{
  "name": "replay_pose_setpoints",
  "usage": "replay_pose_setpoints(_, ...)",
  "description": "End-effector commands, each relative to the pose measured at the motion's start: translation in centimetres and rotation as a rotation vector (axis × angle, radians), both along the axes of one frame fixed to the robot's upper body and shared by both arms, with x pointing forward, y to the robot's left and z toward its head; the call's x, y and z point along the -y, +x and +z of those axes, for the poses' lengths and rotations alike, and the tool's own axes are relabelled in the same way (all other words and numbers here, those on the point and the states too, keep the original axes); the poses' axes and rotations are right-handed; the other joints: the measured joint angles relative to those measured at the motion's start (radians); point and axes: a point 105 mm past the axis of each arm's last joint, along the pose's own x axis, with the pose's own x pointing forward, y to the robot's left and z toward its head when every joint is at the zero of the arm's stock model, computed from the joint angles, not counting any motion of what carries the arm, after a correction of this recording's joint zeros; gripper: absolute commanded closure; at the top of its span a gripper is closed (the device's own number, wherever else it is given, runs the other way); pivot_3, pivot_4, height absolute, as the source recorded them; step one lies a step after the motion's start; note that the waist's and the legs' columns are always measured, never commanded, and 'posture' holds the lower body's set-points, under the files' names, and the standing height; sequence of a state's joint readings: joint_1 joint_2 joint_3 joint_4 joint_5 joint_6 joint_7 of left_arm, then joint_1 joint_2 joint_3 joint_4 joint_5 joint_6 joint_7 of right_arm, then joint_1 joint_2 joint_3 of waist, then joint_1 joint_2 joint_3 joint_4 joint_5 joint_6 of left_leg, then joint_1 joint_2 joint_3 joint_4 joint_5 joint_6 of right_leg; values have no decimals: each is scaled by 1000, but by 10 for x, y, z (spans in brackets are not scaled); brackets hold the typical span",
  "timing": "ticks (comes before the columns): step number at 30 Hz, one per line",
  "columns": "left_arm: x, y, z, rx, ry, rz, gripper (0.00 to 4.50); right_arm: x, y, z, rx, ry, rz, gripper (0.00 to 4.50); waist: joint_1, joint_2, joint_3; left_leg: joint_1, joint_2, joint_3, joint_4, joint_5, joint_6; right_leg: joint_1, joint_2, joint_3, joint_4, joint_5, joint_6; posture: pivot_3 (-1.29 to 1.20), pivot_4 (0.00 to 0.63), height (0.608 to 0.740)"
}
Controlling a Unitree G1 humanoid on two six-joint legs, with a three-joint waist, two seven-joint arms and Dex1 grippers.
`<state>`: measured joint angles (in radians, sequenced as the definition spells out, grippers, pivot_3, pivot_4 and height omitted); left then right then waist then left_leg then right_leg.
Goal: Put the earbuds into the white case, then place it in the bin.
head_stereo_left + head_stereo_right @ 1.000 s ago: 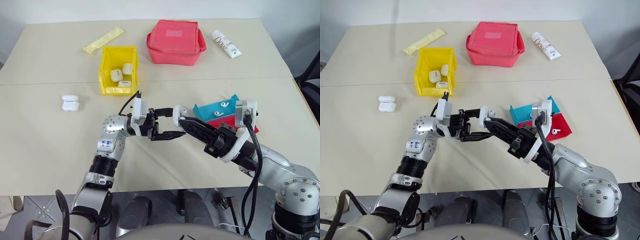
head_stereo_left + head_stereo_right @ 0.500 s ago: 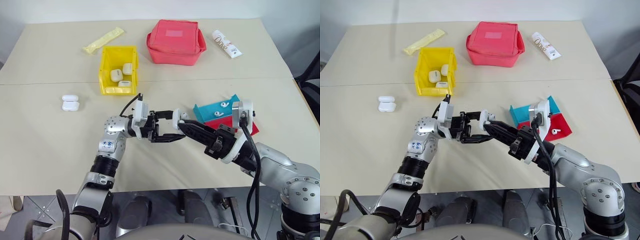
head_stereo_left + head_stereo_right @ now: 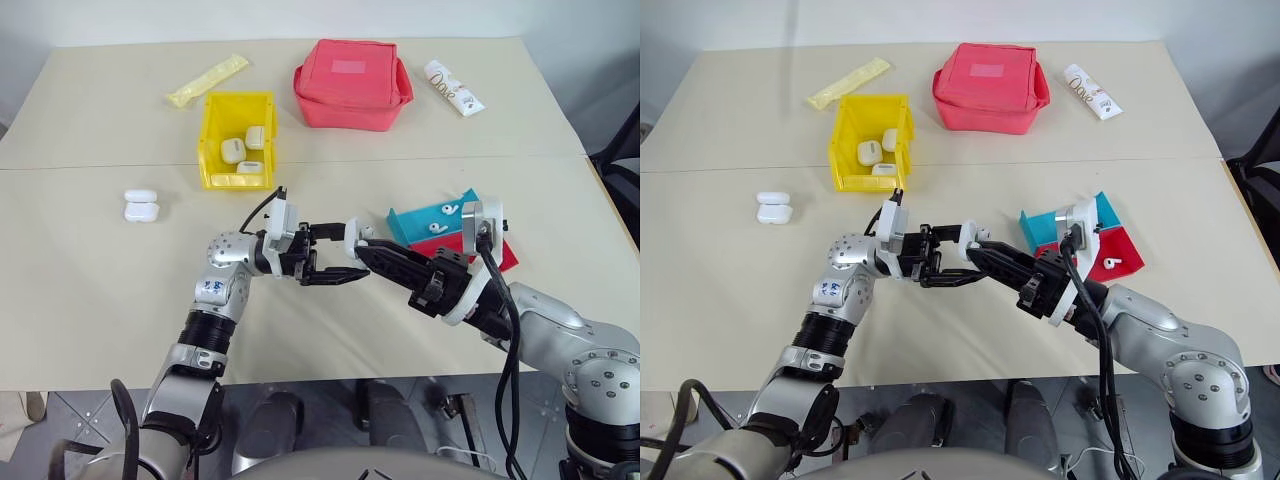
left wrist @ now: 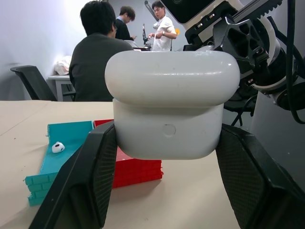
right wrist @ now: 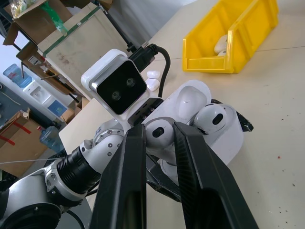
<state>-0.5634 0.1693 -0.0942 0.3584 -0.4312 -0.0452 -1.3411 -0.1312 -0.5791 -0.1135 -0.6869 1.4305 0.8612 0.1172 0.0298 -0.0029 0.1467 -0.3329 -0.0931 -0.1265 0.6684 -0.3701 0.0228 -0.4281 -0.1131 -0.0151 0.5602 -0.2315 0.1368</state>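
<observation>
White case [image 4: 171, 112] sits up in the air over the middle of the beige desk [image 3: 90, 300], clamped between the left gripper's [image 3: 335, 252] black fingers [image 4: 90, 176], its lid swung open as the right wrist view shows. Going by size, the red zip pouch [image 3: 350, 82] lies at the far side of the desk, and the yellow bin [image 3: 238, 140] stands to its left holding three more white cases [image 3: 232, 150]. A teal and red tray [image 3: 440, 232] rests just behind the right arm with loose earbuds lying on it, two on the teal part [image 4: 58, 147]. One spare white case lies open on the desk well left of the bin, a yellow sachet [image 3: 206, 80] lies behind the bin, and a white tube [image 3: 452, 87] lies right of the pouch. The right gripper [image 5: 159, 133] meets the open case, its fingers pinching one earbud [image 5: 160, 134] just beside another earbud [image 5: 209, 119] seated in the case.
</observation>
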Motion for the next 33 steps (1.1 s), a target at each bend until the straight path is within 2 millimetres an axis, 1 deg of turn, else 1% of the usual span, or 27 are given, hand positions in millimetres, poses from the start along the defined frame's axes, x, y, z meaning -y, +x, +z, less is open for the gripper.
replay_pose_setpoints(1, 0, -9, 36, 145, -88, -57, 1744, 17, 15, -17, -47, -75, -107, 4030, 0, 0, 0, 0, 0, 0, 0, 0, 0, 0, 0, 0, 0, 0, 0, 0, 150, 740)
replay_pose_setpoints(7, 0, -10, 36, 148, -87, -59, 1744, 17, 15, -15, -33, -71, -105, 4030, 0, 0, 0, 0, 0, 0, 0, 0, 0, 0, 0, 0, 0, 0, 0, 0, 150, 740)
replay_pose_setpoints(9, 0, -10, 35, 149, -87, -59, 1744, 15, 14, -14, -24, -69, -93, 3266, 0, 0, 0, 0, 0, 0, 0, 0, 0, 0, 0, 0, 0, 0, 0, 0, 150, 740)
replay_pose_setpoints(11, 0, -10, 35, 150, -86, -59, 1744, 15, 13, -13, -22, -68, -94, 2713, 0, 0, 0, 0, 0, 0, 0, 0, 0, 0, 0, 0, 0, 0, 0, 0, 150, 740)
replay_pose_setpoints(13, 0, -10, 35, 150, -87, -60, 1744, 15, 13, -11, -13, -61, -94, 2062, 3, 0, 0, 0, 0, 0, 0, 0, 0, 0, 0, 0, 0, 0, 0, 0, 150, 740)
replay_pose_setpoints(33, -3, -7, 30, 140, -82, -38, 1744, 15, 3, -2, 32, -67, -47, 2062, 3, 0, 0, 0, 0, 0, 0, 0, 0, 0, 0, 0, -1, 0, 0, 0, 150, 740)
